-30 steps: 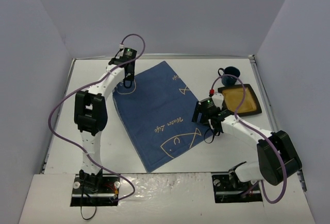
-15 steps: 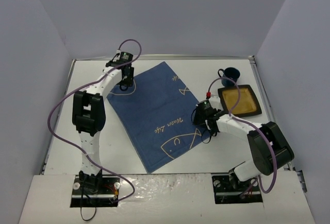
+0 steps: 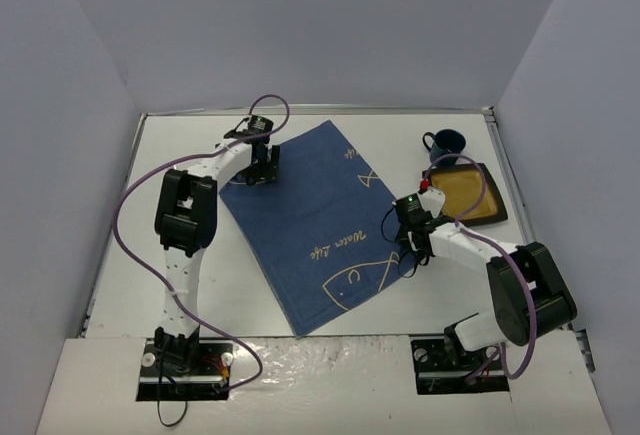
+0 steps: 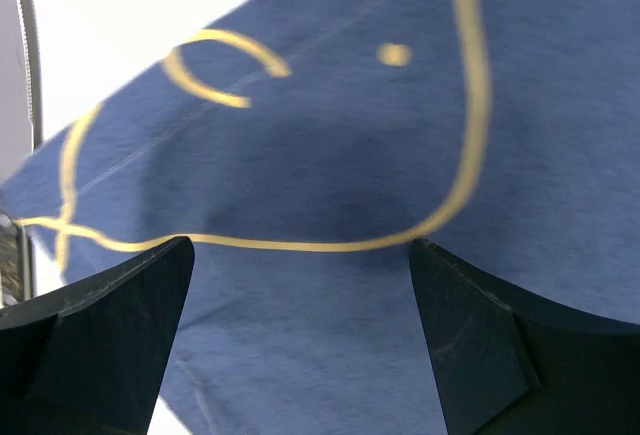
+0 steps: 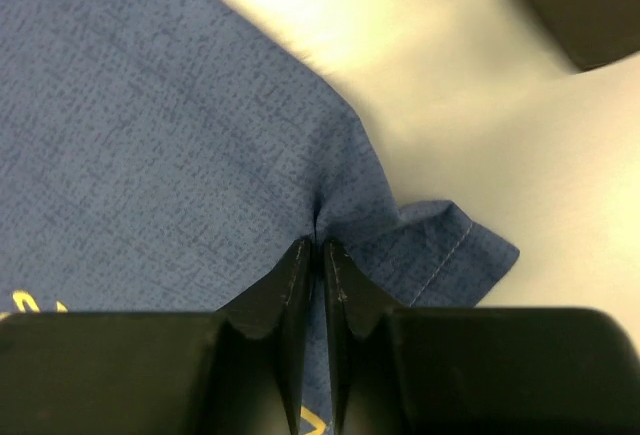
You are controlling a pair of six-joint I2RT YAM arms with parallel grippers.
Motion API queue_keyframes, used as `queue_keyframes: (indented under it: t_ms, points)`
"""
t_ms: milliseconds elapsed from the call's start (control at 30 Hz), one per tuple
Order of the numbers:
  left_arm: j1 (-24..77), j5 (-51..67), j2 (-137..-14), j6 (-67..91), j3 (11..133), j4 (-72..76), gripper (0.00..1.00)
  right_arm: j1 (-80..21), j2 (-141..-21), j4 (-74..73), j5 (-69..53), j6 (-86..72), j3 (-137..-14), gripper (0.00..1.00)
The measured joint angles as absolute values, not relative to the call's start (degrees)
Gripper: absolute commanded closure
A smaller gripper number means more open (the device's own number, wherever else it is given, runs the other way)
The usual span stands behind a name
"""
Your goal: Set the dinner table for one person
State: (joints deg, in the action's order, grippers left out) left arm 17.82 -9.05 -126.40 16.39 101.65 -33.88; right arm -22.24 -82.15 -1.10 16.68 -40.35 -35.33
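A blue fish-print cloth (image 3: 310,215) lies skewed on the white dinner table (image 3: 180,255). My left gripper (image 3: 262,168) hovers over the cloth's far left part, open. In the left wrist view its fingers (image 4: 120,325) stand wide apart above the cloth (image 4: 330,155) and its yellow fish outline, holding nothing. My right gripper (image 3: 405,233) is at the cloth's right corner. The right wrist view shows that gripper (image 5: 320,245) shut on a pinched fold of the cloth (image 5: 150,105), with the hemmed corner puckered beside it.
A dark square plate with a yellow inside (image 3: 465,195) sits on the table's right side, close behind the right gripper, and its corner (image 5: 590,5) shows in the right wrist view. A blue mug (image 3: 447,142) stands behind it. Walls enclose the table.
The right gripper has closed on the cloth's right corner and shifted right. The left gripper has opened and moved right over the cloth. The cloth has shifted slightly right.
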Motion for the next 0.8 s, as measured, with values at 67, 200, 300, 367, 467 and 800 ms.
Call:
queue_keyframes:
  t_ms: [67,200,300,367,467,800]
  points:
    - [17.76,-8.83,-125.98,18.51,100.61,-33.12,0.14,-20.28,-81.96,-2.10,16.58,-40.07,-35.52,1.00]
    - [17.48,-8.57,-124.15,23.42,96.83,-31.21,0.15,-15.79,-82.43,-3.92,15.66,-38.01,-36.76,1.00]
    - [17.20,-8.09,-122.31,26.87,93.23,-29.16,0.16,-11.96,-84.79,-5.04,15.35,-35.86,-39.69,1.00]
    - [16.88,-7.51,-121.65,28.65,91.85,-28.16,0.16,-11.01,-86.57,-5.17,15.32,-34.50,-41.76,1.00]
    - [15.49,-6.72,-120.69,30.43,89.85,-26.53,0.16,-10.46,-89.25,-5.78,15.16,-32.54,-44.50,0.85]
    - [12.22,-5.35,-118.92,29.07,89.76,-28.53,0.13,-12.06,-90.58,-8.12,12.35,-28.02,-48.77,0.23]
